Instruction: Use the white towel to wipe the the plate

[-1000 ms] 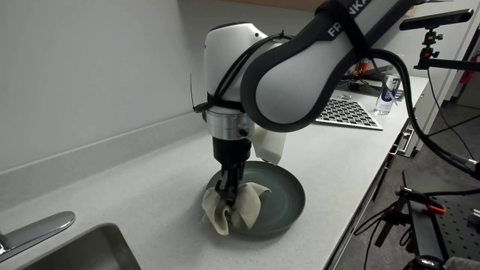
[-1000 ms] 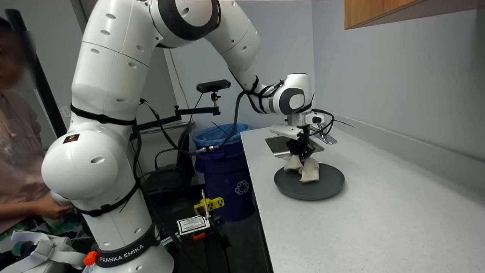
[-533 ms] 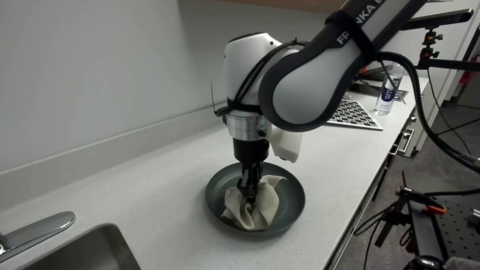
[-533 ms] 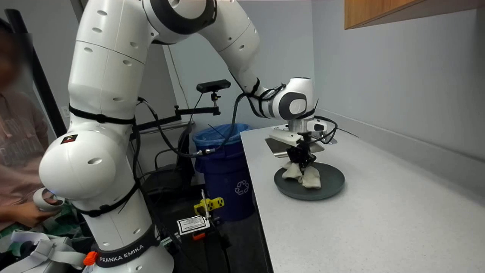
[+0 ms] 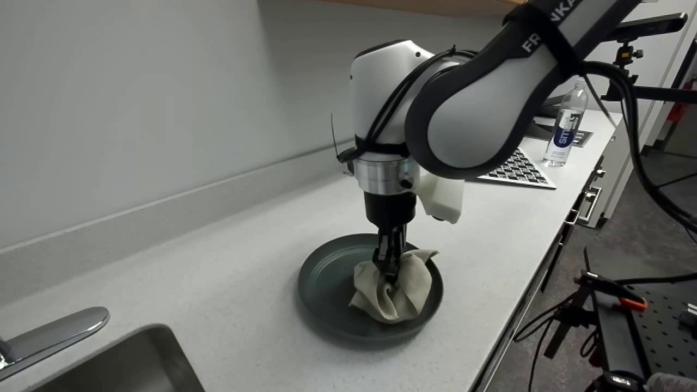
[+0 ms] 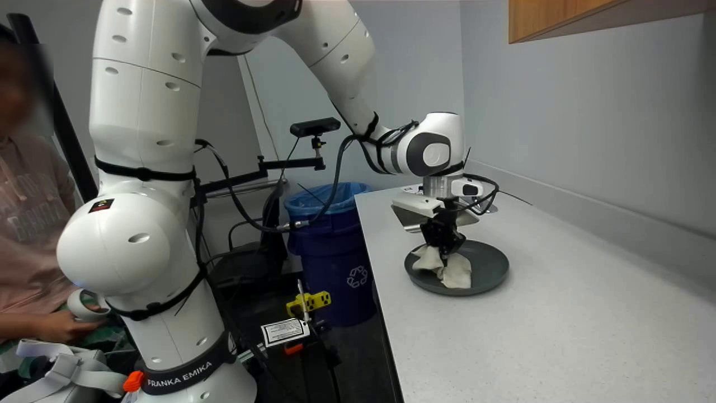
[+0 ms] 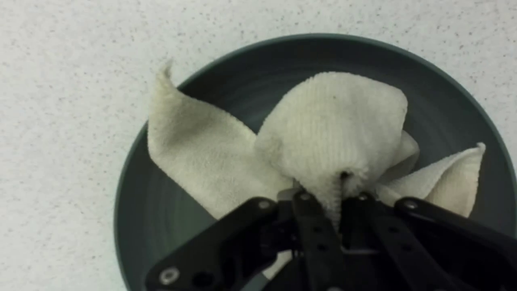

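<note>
Towel (image 5: 400,296): off-white and bunched up inside the plate (image 5: 329,294); in an exterior view it lies mostly on the right half, one corner poking past the far right rim.
Hand (image 7: 334,198): points down, its fingers closed on the towel, with a fold pinched between them; how hard it presses cannot be told.
Last second's change: the towel has swept from the near left rim, where it spilled past the edge, across the middle to the right.
Plate: flat on the worktop (image 5: 245,305) and in the same spot as before in both exterior views, so the cloth slides without dragging it along.
Wiping: by the look of it, a stroke is under way and working; whether the surface is any cleaner cannot be told.
Left side of the plate: bare now.
Next stroke: probably back to the left, or around the far part.
Risk: going further right may carry the towel over the rim.
Sink (image 5: 130,362): near left, well apart from the plate.
</note>
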